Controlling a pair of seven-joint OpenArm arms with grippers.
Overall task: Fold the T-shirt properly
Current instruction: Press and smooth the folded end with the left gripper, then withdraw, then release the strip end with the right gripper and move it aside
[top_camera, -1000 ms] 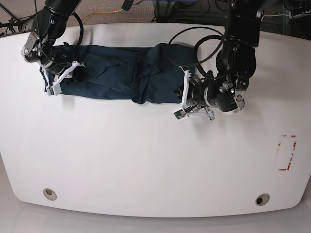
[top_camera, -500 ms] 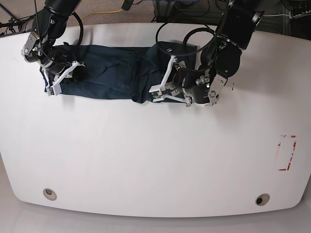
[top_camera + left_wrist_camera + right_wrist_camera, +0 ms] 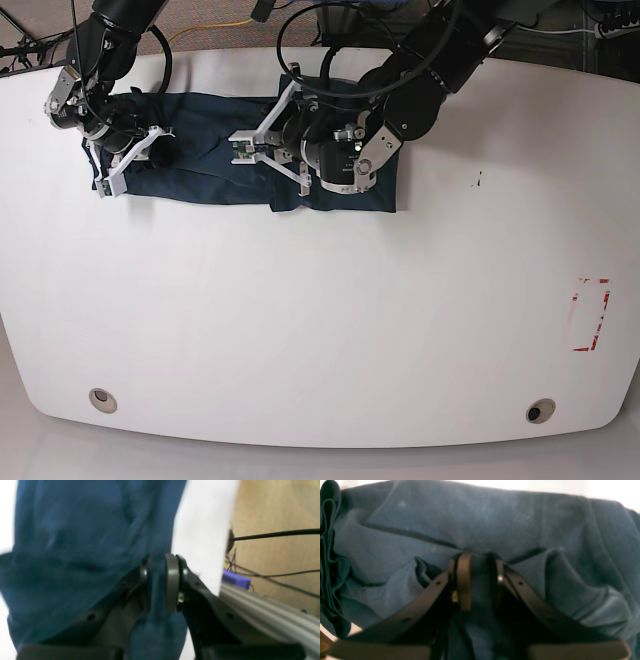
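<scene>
Lying as a long band across the far side of the white table [image 3: 300, 330], the dark navy-teal cotton T-shirt [image 3: 215, 165] is below both tools: left tool [image 3: 255, 148] moving above cloth mid-band, right tool [image 3: 118, 165] hovering above its end.

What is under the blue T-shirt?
The white table lies under the T-shirt. The shirt is doubled over at one end, so lower cloth layers and the tabletop beneath are covered and cannot be seen.
</scene>
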